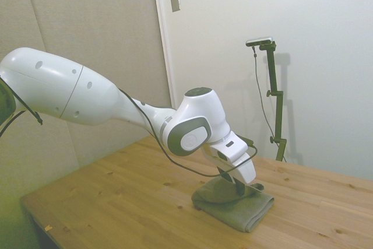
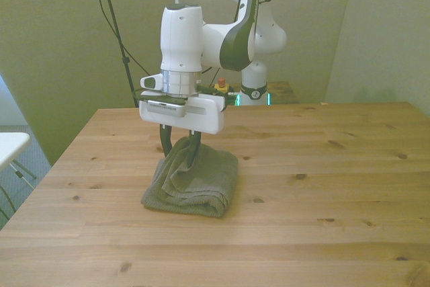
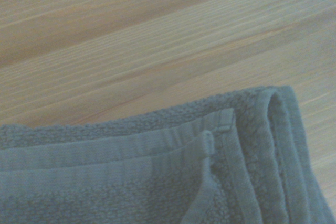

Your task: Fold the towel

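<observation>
The towel (image 2: 195,183) is a grey-brown terry cloth lying folded in layers on the wooden table (image 2: 322,166), toward the front view's left. Its far end bunches up into a hump. My gripper (image 2: 179,151) points down at a tilt over that hump, its two dark fingers (image 2: 164,144) standing apart on either side of the raised cloth, open. In the side view the gripper (image 1: 243,186) sits over the towel (image 1: 239,205), with fingertips well above table level. The wrist view shows a towel corner (image 3: 231,145) with stacked hemmed edges lying flat on the wood.
Bare wood surrounds the towel on all sides. The table's edge (image 1: 35,214) runs along the near left in the side view. A white object (image 2: 10,147) stands off the table at the front view's left.
</observation>
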Available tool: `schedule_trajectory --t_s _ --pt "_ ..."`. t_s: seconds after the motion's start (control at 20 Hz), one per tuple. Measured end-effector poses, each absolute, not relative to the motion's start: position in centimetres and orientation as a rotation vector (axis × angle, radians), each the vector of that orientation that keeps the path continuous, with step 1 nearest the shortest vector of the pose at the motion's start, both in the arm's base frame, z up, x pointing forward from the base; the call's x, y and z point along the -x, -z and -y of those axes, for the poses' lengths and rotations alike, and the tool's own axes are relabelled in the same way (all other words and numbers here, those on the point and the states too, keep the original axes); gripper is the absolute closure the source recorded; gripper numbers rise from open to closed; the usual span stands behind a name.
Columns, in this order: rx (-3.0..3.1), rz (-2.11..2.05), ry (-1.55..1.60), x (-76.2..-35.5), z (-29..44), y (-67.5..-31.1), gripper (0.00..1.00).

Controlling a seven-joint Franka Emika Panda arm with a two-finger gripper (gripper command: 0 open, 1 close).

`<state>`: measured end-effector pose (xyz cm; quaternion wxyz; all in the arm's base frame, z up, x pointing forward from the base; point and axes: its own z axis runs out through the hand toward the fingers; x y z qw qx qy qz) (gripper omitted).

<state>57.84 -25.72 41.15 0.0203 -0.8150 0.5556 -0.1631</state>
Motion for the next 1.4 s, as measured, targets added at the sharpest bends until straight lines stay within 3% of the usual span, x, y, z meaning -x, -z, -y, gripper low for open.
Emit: schedule_trajectory --t_s 0.4,0.9,1.4 --pt "2.662 -1.804 0.545 -57.9 23.5 -46.1 0.0" --pt "2.837 -1.74 0.63 -62.2 13.0 -47.8 0.0" --pt "2.646 -1.379 0.229 -63.6 3.8 -44.9 0.0"
